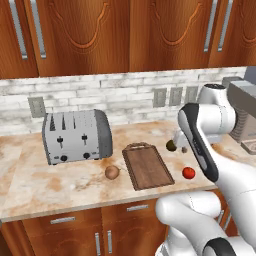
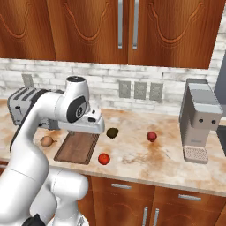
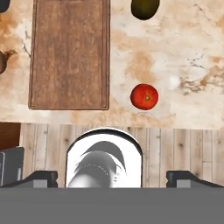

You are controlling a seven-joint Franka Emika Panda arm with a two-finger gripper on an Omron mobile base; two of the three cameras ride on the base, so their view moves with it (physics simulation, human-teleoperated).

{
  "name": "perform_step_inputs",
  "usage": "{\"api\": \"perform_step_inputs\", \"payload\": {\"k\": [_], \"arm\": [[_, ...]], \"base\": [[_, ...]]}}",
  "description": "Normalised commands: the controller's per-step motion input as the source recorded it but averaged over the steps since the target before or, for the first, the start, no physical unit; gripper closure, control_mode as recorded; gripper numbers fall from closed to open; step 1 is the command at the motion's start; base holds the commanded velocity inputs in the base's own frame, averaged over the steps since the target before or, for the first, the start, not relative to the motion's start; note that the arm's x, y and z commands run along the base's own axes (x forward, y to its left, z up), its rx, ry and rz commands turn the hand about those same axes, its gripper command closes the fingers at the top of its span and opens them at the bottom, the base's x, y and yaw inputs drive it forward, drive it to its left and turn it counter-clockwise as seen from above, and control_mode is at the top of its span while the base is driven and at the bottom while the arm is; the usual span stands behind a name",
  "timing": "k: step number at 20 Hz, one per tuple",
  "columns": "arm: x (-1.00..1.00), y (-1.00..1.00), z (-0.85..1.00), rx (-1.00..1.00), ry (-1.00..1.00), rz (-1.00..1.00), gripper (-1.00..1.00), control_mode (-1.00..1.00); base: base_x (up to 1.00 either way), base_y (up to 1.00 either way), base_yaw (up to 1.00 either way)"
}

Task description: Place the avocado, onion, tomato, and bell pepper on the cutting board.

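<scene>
Below the spread-open pincer (image 3: 112, 177), tomato (image 3: 144, 96) just beside cutting board (image 3: 69, 52).

No legible text, labels, brands or numbers found on the toaster (image 1: 76, 136), the coffee machine (image 2: 200, 119), the cabinets (image 2: 110, 31) or the cutting board (image 3: 69, 54).

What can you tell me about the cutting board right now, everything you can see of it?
The cutting board is a flat, dark brown rectangular wooden slab with a raised rim and a handle loop at its far short end, toward the wall. It lies flat on the marbled counter, near the front edge, with nothing on it. The onion sits just off its left side, the avocado and a red fruit to its right; none touch it.
</scene>
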Motion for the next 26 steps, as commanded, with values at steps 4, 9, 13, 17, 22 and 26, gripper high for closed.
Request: {"api": "perform_step_inputs", "payload": {"k": [4, 9, 13, 17, 22, 26], "arm": [[-0.08, -0.28, -0.45, 0.0, 0.08, 0.0, -1.0, -1.0], [-0.03, -0.24, -0.54, 0.0, 0.06, 0.0, -1.0, -1.0], [0.02, -0.08, -0.53, 0.0, 0.0, 0.0, -1.0, -1.0], [0.07, -0.01, -0.52, 0.0, 0.0, 0.0, -1.0, -1.0], [0.13, -0.02, -0.37, 0.0, 0.0, 0.0, -1.0, -1.0], [0.13, -0.08, -0.14, 0.0, 0.0, 0.0, -1.0, -1.0]], "base": [[0.0, 0.0, 0.0], [0.0, 0.0, 0.0], [0.0, 0.0, 0.0], [0.0, 0.0, 0.0], [0.0, 0.0, 0.0], [0.0, 0.0, 0.0]]}}
